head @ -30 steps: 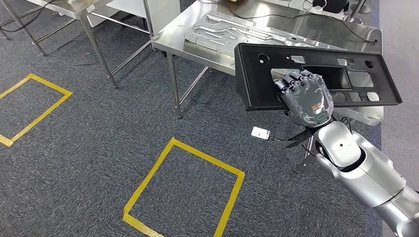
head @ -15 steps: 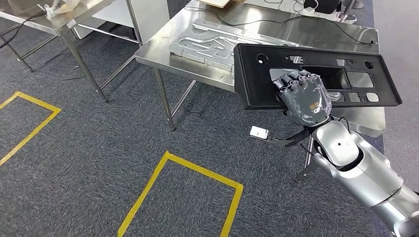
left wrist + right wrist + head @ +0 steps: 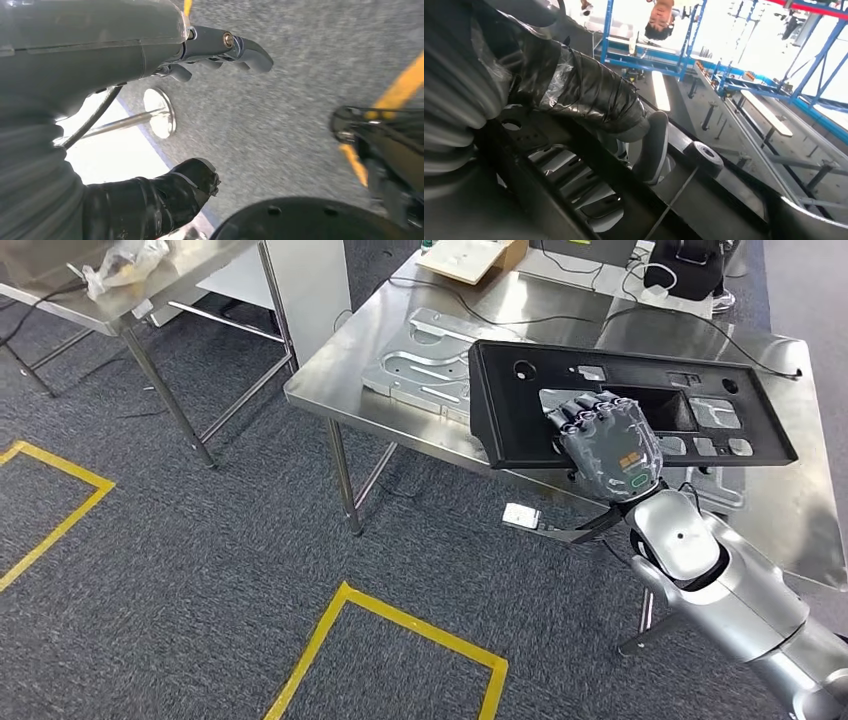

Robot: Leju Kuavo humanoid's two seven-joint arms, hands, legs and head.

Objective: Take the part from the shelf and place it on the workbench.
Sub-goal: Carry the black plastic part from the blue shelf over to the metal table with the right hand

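Yellow tape [image 3: 395,625] marks the grey carpet. The left hand [image 3: 165,145] hangs over the floor, fingers apart, holding nothing. Rightward, a steel workbench [image 3: 330,375] carries a metal plate [image 3: 420,360]. The right hand [image 3: 605,445] grips the black panel [image 3: 620,400] (apparently held just above the bench).

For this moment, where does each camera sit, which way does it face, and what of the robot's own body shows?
Head view: high on the body, looking forward and down at the steel workbench and carpet; the right hand grips the black panel.
Left wrist view: behind the left hand, looking down at carpet with yellow tape.
Right wrist view: behind the right hand, turned, looking along the black panel toward blue racks.
Shared: head and right wrist views both show that hand on the panel.
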